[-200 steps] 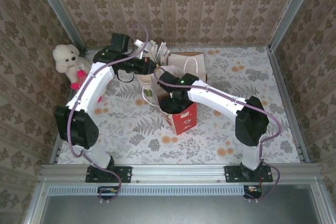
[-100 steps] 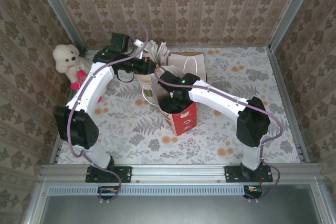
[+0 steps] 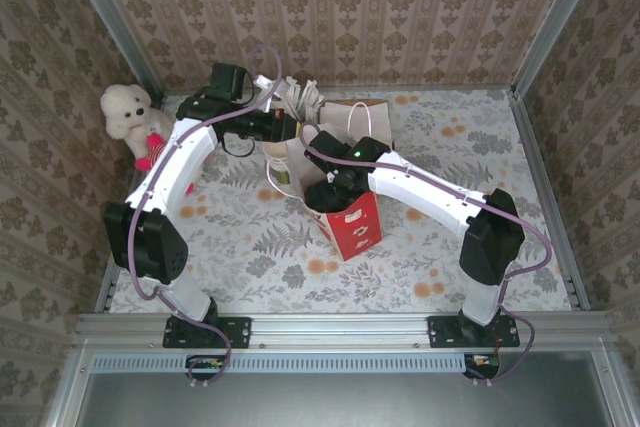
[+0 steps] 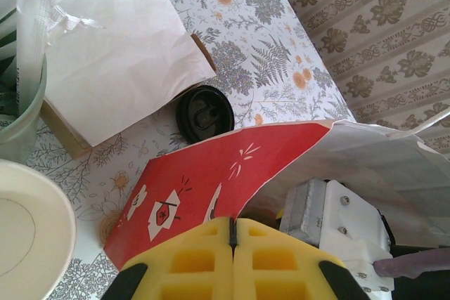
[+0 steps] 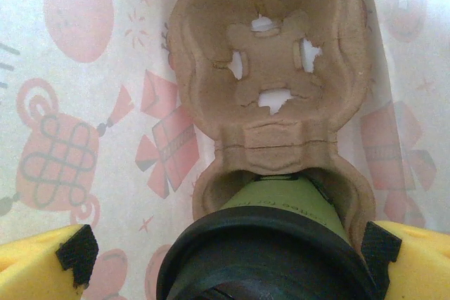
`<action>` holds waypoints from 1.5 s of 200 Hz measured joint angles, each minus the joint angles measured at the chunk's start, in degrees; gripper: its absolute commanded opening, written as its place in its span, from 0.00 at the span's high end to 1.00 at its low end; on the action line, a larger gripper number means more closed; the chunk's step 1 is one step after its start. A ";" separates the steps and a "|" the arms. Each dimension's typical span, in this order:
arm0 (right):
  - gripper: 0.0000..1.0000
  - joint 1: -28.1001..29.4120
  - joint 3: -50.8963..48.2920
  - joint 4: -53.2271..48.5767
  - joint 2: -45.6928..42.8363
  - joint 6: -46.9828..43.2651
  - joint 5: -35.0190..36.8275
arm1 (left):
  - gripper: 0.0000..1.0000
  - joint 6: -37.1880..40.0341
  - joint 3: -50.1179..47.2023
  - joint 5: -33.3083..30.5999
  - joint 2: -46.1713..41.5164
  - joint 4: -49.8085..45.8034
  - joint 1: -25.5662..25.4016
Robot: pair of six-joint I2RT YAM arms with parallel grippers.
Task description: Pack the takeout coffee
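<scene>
The coffee cup (image 5: pixel 281 205) sits in the pocket of the cardboard tray (image 5: pixel 271 54) just under my right wrist, down inside the red paper bag (image 3: pixel 355 229); my right pincer (image 5: pixel 230 251) stands wide apart around the cup's black top, gripping nothing; I judge the placing done and the cup let go. My left pincer (image 4: pixel 232 224) is pinched tight, on the bag's rim it seems, holding the mouth open. Next calls for a straight lift of the right arm; the bag walls are close on either side, and the white handle (image 3: pixel 352 129) arches near the mouth; beyond the bag, the bench (image 3: pixel 430 267) offers room.
</scene>
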 measured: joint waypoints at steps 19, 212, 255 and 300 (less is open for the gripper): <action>0.00 0.02 0.00 0.07 -0.20 -0.63 0.52 | 1.00 0.00 0.00 -0.02 0.00 0.00 0.02; 0.00 0.55 -20.81 37.55 -13.66 -9.99 7.50 | 1.00 -0.04 0.00 0.02 -0.42 2.51 -0.81; 0.00 0.57 -23.58 48.17 -14.88 -13.25 8.79 | 1.00 -0.04 0.00 -0.02 -0.42 2.54 -0.81; 0.00 0.57 -27.63 58.47 -17.53 -17.64 9.01 | 1.00 -0.04 0.00 -0.24 -0.42 2.51 -0.81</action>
